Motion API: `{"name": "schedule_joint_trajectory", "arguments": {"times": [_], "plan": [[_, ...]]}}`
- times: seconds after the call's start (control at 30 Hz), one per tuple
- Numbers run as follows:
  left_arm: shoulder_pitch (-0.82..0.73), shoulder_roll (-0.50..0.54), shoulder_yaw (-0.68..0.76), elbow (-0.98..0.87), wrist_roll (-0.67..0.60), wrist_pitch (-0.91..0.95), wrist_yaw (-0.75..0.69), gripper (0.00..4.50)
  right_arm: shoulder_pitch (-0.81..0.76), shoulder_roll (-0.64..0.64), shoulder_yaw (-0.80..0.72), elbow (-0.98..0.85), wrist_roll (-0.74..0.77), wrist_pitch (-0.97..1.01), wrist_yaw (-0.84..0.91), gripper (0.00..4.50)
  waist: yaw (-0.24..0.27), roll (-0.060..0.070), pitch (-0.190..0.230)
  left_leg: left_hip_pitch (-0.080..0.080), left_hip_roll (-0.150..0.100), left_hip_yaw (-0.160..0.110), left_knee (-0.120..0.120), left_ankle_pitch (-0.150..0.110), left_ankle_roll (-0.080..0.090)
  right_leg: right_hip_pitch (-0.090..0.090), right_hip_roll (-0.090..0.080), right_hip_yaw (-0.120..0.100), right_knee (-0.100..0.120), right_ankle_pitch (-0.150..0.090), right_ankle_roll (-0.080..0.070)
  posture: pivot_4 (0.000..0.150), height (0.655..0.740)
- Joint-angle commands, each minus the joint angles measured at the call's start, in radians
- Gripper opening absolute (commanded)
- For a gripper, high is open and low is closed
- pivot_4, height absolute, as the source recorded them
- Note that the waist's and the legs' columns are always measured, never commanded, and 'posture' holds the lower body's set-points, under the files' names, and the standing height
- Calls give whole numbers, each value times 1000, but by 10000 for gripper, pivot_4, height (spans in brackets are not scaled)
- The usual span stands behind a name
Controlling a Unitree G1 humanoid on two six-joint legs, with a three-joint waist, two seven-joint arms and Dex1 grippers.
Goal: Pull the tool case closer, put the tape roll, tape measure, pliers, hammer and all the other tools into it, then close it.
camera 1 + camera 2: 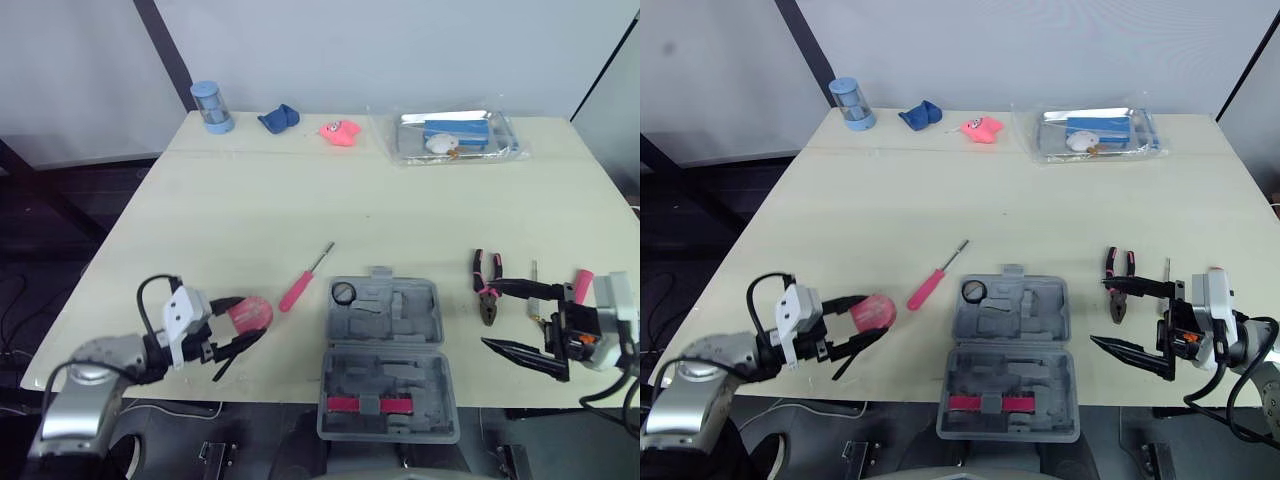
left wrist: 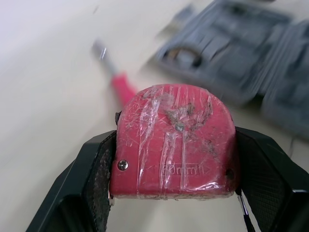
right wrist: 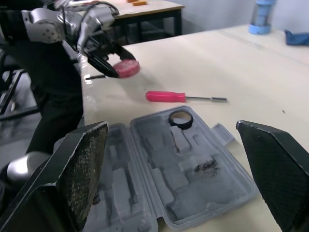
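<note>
Red plastic is the thing to watch: from the head camera, the tape measure sits clamped in the left gripper, just above the pale table and well left of the open grey tool case. A black tape roll already lies in a corner pocket of the case. A pink-handled screwdriver lies between the tape measure and the case, and the pliers lie on the case's right. The right gripper hovers there, spread wide and empty.

On the left wrist camera, the textured black pads press on both flanks of the rounded shell. Crinkled clear film covers it, so it is probably slick. It looks rigid and compact, likely fairly dense. Squeezing the narrow edges, as now, seems the surest hold.

The right wrist camera shows the case's moulded pockets, which are stiff plastic with shaped recesses. The tape measure probably needs the right orientation to drop into its pocket.
</note>
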Motion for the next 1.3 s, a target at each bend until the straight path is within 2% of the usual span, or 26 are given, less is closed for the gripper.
{"name": "schedule_joint_trajectory", "arguments": {"times": [0.03, 0.17, 0.27, 0.33, 0.4, 0.7, 0.8, 1.03, 1.13, 1.23, 1.3], "plan": [[-75, 12, -60, -46, -21, 32, -64, 30686, -13, -35, 6, -57, 27, 101, -64, 45000, -3, 0, 0, 0, 0, 0, 0, 0, 0, 0, 0, 0, 0, 0, 0, 1500, 7400], [-279, -43, -202, -24, 9, 52, -136, 30686, -81, -37, 36, -99, 102, 262, -191, 45000, -3, 0, 1, -1, 0, -1, 0, 0, 0, 0, 0, -1, 0, 0, 0, 1500, 7400], [-439, -135, -317, 32, 51, 34, -184, 30686, -143, -41, 75, -155, 149, 434, -358, 45000, 0, 0, 1, -1, -1, -1, 1, 0, 0, 0, 0, -1, 0, 0, 0, 1500, 7400], [-504, -186, -362, 73, 72, 15, -205, 30686, -193, -35, 102, -167, 154, 516, -451, 45000, -3, -1, 1, -2, -1, -2, 2, 0, 0, 0, 0, -2, 0, 0, 0, 1500, 7400], [-557, -231, -406, 125, 103, -24, -233, 30686, -247, 4, 102, -157, 234, 590, -527, 45000, -10, -1, 1, -2, -1, -2, 1, 0, 0, -1, 0, -1, 0, 0, 0, 1500, 7400], [-712, -386, -475, 338, 209, -178, -234, 30686, -346, 112, 101, -110, 638, 818, -870, 45000, -2, -1, 2, -5, -1, -4, 2, 0, 0, -2, 0, -4, 0, 0, 0, 1500, 7400], [-729, -423, -474, 374, 228, -210, -220, 30686, -355, 119, 124, -68, 796, 821, -1031, 45000, -5, -1, 2, -5, -1, -5, 2, 0, 0, -2, 0, -5, 0, 0, 0, 1500, 7400], [-734, -470, -465, 397, 237, -233, -209, 30686, -378, 119, 206, 2, 1034, 753, -1300, 45000, -9, -1, 2, -5, -1, -6, 2, 0, 0, -2, 0, -5, 0, 0, 0, 1500, 7400], [-734, -478, -464, 399, 238, -235, -204, 30686, -385, 108, 234, 20, 1107, 719, -1372, 36346, -9, -1, 2, -5, -1, -6, 2, 0, 0, -2, 0, -5, 0, 0, 0, 1500, 7400], [-735, -486, -461, 403, 237, -233, -199, 30686, -384, 87, 259, 31, 1167, 698, -1417, 22317, -8, -1, 2, -5, -1, -6, 2, 0, 0, -2, 0, -5, 0, 0, 0, 1500, 7400], [-734, -489, -460, 403, 231, -229, -203, 30686, -384, 79, 273, 34, 1200, 682, -1436, 15726, -8, -1, 2, -6, -1, -6, 2, 0, 0, -2, 0, -5, 0, 0, 0, 1500, 7400]]}}
